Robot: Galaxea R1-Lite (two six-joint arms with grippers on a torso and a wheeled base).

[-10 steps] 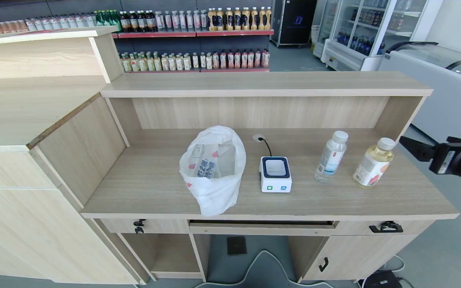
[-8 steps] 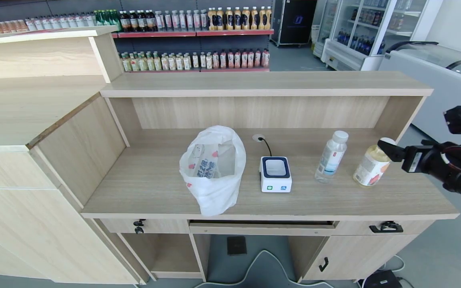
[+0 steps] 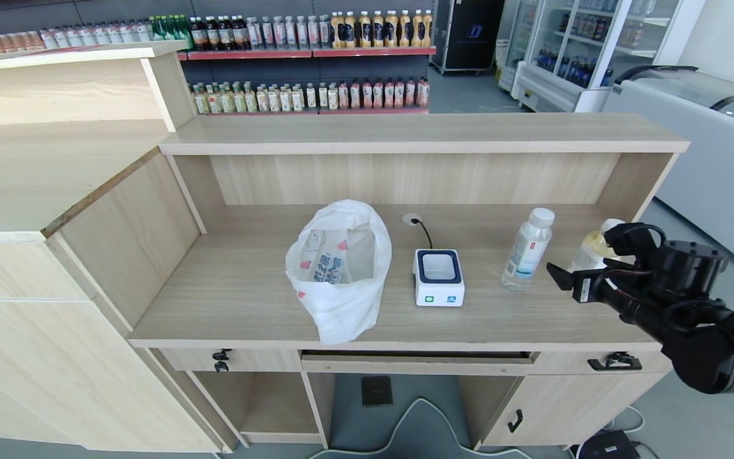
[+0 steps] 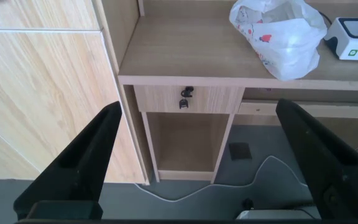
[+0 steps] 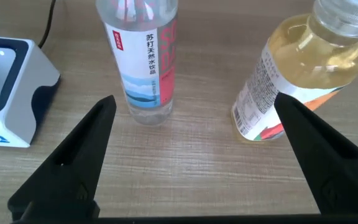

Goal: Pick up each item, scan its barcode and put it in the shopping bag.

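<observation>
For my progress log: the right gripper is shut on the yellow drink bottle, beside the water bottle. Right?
No. The right gripper is open, not gripping the yellow drink bottle, which stands on the counter beside the water bottle; the right wrist view shows it.

We see our left gripper (image 4: 197, 106) with its two black fingers (image 4: 79, 162) spread wide, facing the front of the counter (image 4: 179, 56). On the counter sits the white shopping bag (image 4: 278, 37), with the scanner (image 4: 353, 40) just beside it. A key (image 4: 183, 99) hangs in the drawer (image 4: 160, 99) under the top.
</observation>
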